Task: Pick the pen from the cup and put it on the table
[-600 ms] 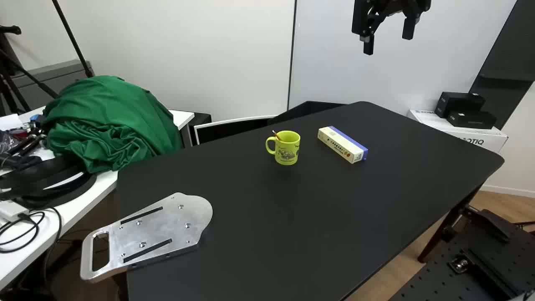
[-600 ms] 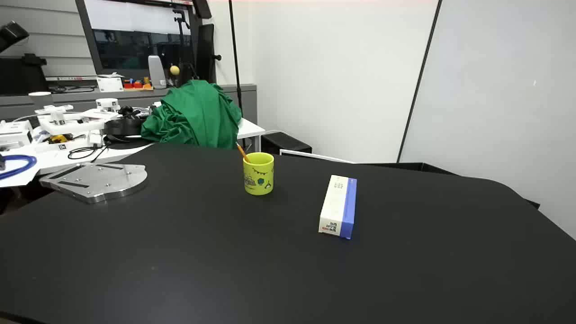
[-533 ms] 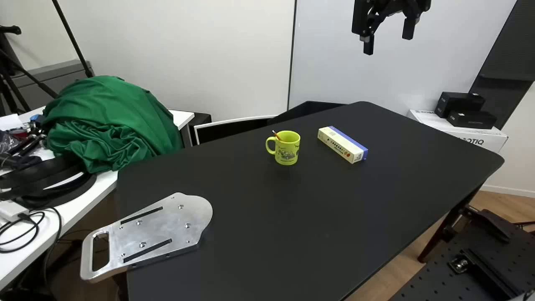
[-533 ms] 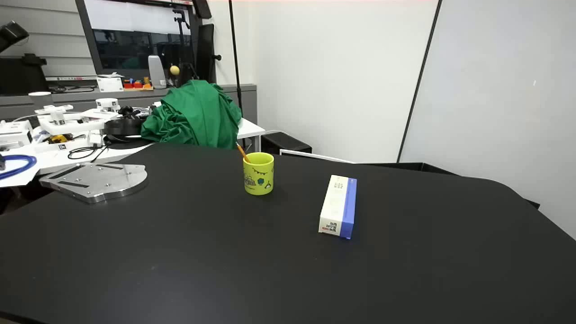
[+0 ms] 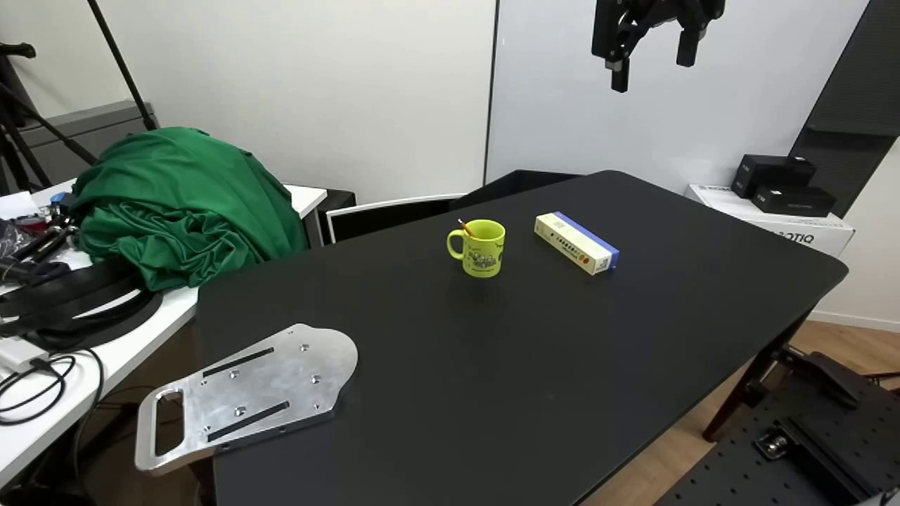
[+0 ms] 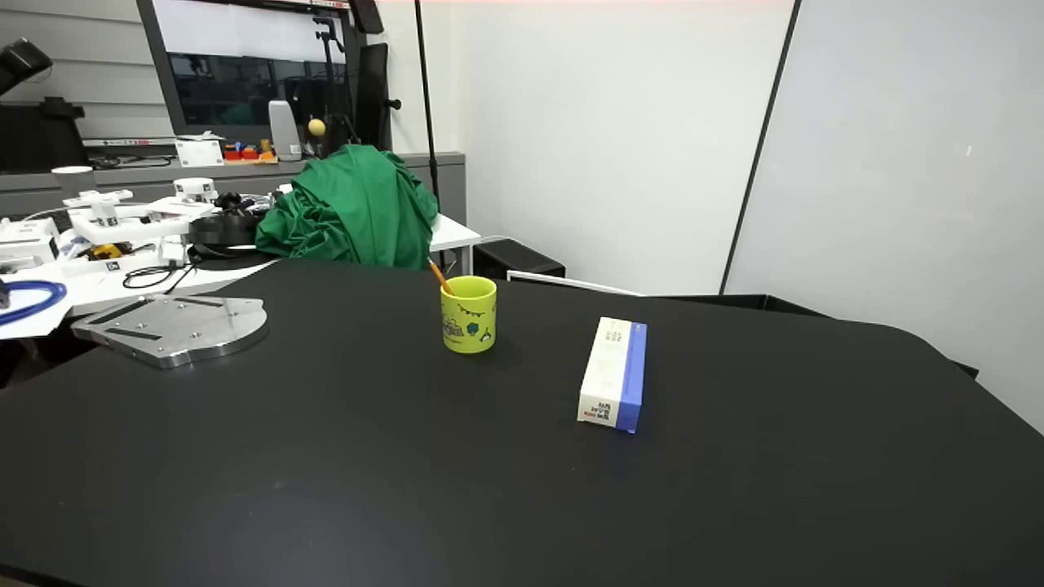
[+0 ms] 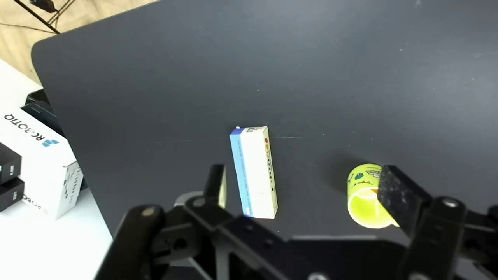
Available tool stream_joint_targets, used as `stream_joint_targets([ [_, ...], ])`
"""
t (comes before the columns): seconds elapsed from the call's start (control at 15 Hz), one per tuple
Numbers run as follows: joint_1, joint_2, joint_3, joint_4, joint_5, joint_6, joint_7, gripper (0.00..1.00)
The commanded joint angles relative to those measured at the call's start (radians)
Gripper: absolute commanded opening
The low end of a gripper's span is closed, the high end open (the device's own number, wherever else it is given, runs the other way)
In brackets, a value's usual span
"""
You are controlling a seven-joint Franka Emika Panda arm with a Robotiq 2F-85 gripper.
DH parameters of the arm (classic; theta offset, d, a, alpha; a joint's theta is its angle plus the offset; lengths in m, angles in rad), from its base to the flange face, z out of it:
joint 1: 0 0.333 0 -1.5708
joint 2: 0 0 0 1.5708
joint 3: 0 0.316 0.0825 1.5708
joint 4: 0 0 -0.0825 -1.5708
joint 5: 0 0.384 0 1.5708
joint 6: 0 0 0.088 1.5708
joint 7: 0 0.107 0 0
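The pen (image 6: pixel 440 277) in the cup (image 5: pixel 483 258), gripper (image 5: pixel 653 68) wide apart!
In an exterior view, the gripper hangs high above the table (image 5: pixel 492 393); in an exterior view, the pen leans over the rim; wrist view, the gripper partly hides the cup.

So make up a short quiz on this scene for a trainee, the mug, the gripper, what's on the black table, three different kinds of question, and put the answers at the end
1. Fill in the blank: in an exterior view, the handle end of the metal plate juts out past the table's ____.

2. True or false: the gripper is open and holds nothing.

3. Where is the pen?
A. Flat on the table
B. Sticking out of the mug
C. Held by the gripper

Key:
1. edge
2. True
3. B
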Motion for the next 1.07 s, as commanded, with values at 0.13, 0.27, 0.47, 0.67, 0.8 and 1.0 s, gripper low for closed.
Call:
stream_joint_targets([
  [0.13, 0.027, 0.002, -0.023, 0.003, -0.01, -0.006, 0.009, 1.0],
  [0.27, 0.026, 0.079, -0.025, 0.057, -0.004, -0.014, 0.017, 1.0],
  [0.47, 0.027, 0.231, -0.038, 0.159, 0.011, -0.018, 0.014, 1.0],
  [0.67, 0.029, 0.407, -0.058, 0.28, 0.015, -0.03, 0.03, 1.0],
  [0.8, 0.037, 0.532, -0.076, 0.381, 0.023, -0.049, 0.03, 1.0],
  [1.0, 0.056, 0.713, -0.11, 0.54, 0.046, -0.119, 0.093, 1.0],
])
